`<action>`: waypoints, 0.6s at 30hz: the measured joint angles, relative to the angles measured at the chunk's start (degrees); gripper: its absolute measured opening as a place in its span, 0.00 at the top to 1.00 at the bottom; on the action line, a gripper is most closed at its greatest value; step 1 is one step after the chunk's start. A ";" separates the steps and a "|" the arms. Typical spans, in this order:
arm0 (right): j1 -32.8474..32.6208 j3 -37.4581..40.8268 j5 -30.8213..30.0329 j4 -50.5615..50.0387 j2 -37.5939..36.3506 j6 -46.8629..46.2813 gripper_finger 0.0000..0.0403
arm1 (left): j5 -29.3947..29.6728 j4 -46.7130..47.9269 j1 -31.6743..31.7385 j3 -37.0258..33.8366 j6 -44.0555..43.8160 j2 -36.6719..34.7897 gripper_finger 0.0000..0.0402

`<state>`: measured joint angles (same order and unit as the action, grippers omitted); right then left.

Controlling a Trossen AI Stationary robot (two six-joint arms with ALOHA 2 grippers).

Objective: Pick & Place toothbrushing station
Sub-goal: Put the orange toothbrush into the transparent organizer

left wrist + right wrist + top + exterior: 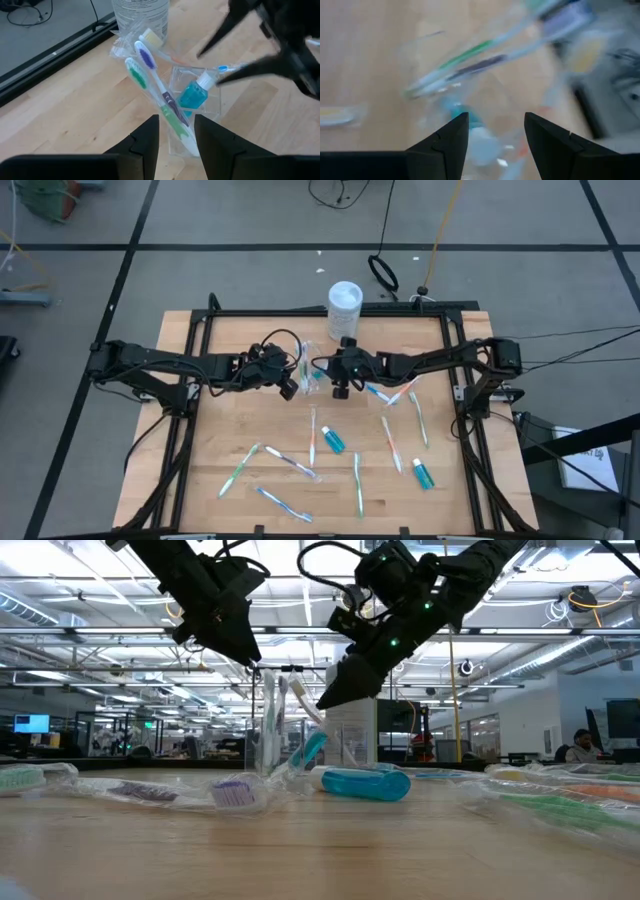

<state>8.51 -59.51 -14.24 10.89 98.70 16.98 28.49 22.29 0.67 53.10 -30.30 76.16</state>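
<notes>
A small clear cup (200,107) (307,370) stands on its base on the wooden table, between my two grippers. Three wrapped toothbrushes lean in it, heads up: green (136,74), purple (147,55) and yellow (150,37). A blue toothpaste tube (192,96) stands in it too, white cap up. My left gripper (176,125) hangs open just above and to the left of the cup, level with the brush heads (252,658). My right gripper (496,125) is open on the cup's right side (330,698), its fingers partly spread and pointing at the cup.
A tall white container (345,302) stands just behind the cup at the far edge. Several loose toothbrushes (290,463) and two blue tubes (332,441) (423,474) lie over the near and right parts of the table. A black frame rail (320,313) borders the table.
</notes>
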 joint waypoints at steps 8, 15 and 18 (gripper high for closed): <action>1.23 0.02 -0.76 -1.84 -0.07 0.07 0.54 | -0.02 0.19 0.00 0.00 0.07 0.00 0.68; 0.02 0.07 -0.70 -20.43 -10.74 -5.92 0.54 | -0.07 0.21 0.00 0.00 3.70 0.00 0.68; -0.92 -0.02 -0.53 -31.39 -15.88 -15.45 0.54 | -0.09 0.21 0.00 0.00 5.77 0.00 0.68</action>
<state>7.58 -59.53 -14.77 -20.51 82.82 1.53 28.41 22.50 0.67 53.10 -24.53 76.16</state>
